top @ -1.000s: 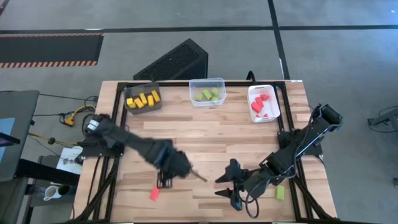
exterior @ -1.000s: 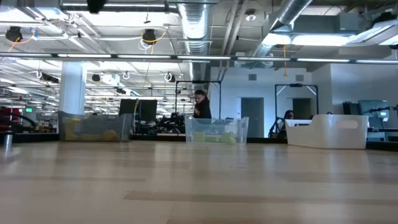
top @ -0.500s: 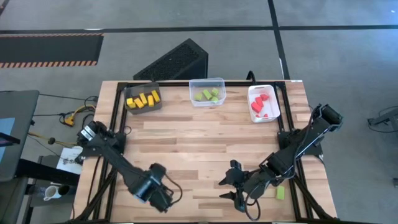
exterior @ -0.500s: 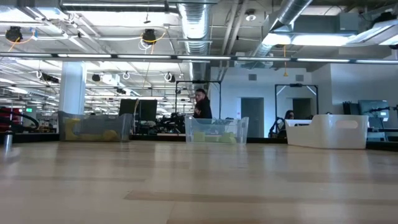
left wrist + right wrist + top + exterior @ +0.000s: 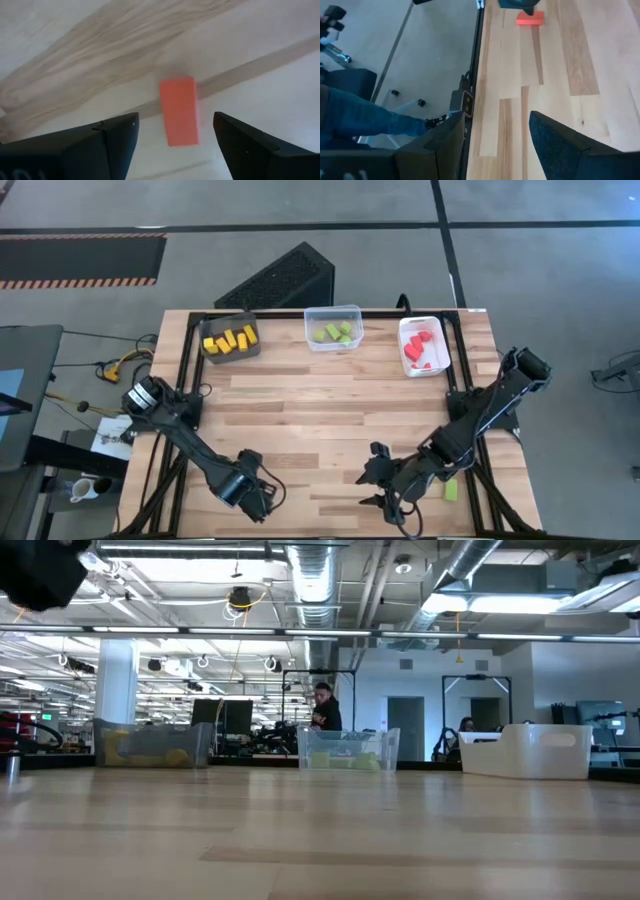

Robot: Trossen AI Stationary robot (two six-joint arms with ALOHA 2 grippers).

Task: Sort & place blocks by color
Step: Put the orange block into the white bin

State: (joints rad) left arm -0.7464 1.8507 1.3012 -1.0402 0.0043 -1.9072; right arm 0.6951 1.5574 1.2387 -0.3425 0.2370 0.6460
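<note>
A red block (image 5: 179, 111) lies flat on the table near its near edge. My left gripper (image 5: 176, 119) hangs open just above it, one finger on either side, touching nothing; in the high view this gripper (image 5: 255, 500) hides the block. The right wrist view shows the same red block (image 5: 530, 19) farther off. My right gripper (image 5: 376, 480) is open and holds nothing, near the near edge, right of centre. A light green block (image 5: 450, 490) lies flat beside the right arm. Yellow blocks (image 5: 230, 340), green blocks (image 5: 335, 332) and red blocks (image 5: 420, 348) lie in three bins.
Along the far edge stand a dark grey bin (image 5: 212, 353), a clear bin (image 5: 312, 320) and a white bin (image 5: 445, 345). Bare wood lies between them and the arms. Past the near edge (image 5: 472, 85), a person's leg (image 5: 350, 120) shows on the floor.
My left arm has swung from the table's middle toward the near edge and come over the red block, which has stayed in place. My right gripper has shifted a little toward the near edge.
</note>
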